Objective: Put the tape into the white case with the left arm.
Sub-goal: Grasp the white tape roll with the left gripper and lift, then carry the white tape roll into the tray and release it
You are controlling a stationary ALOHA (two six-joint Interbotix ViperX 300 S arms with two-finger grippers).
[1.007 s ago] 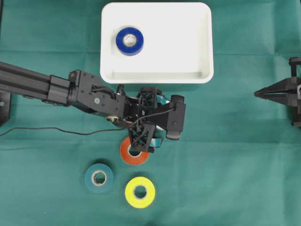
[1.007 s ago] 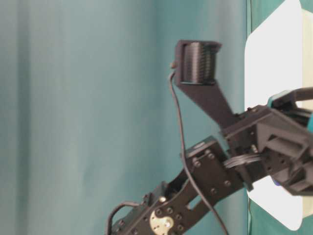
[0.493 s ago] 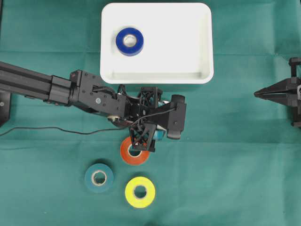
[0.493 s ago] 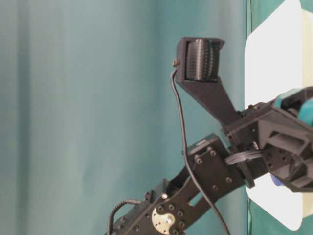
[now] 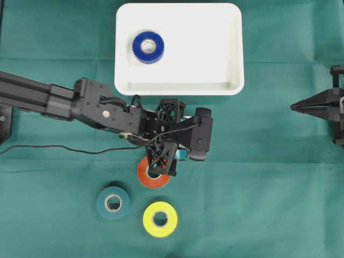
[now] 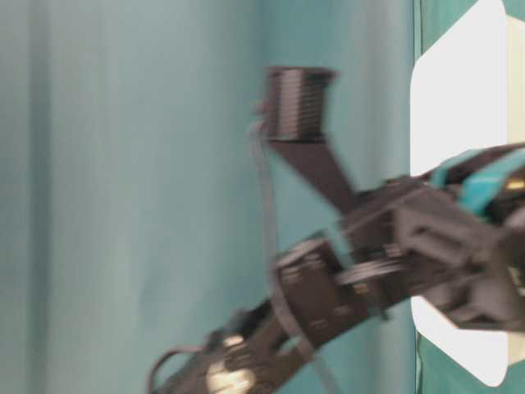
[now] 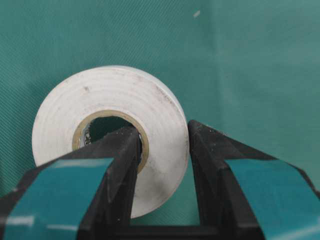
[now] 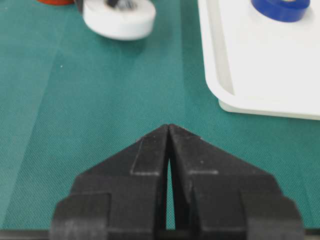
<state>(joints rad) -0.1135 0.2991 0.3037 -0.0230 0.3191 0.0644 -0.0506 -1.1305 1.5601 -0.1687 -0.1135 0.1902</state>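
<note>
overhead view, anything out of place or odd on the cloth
Nothing stands out. The blue tape lies flat in the white case; the orange, teal and yellow rolls lie flat on the cloth. The left hand pinches a white roll through its core.

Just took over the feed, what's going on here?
The left gripper is shut on a white tape roll, one finger in its core, one outside, just above the green cloth below the white case. A blue roll lies in the case. The right gripper sits shut, off to the side.
</note>
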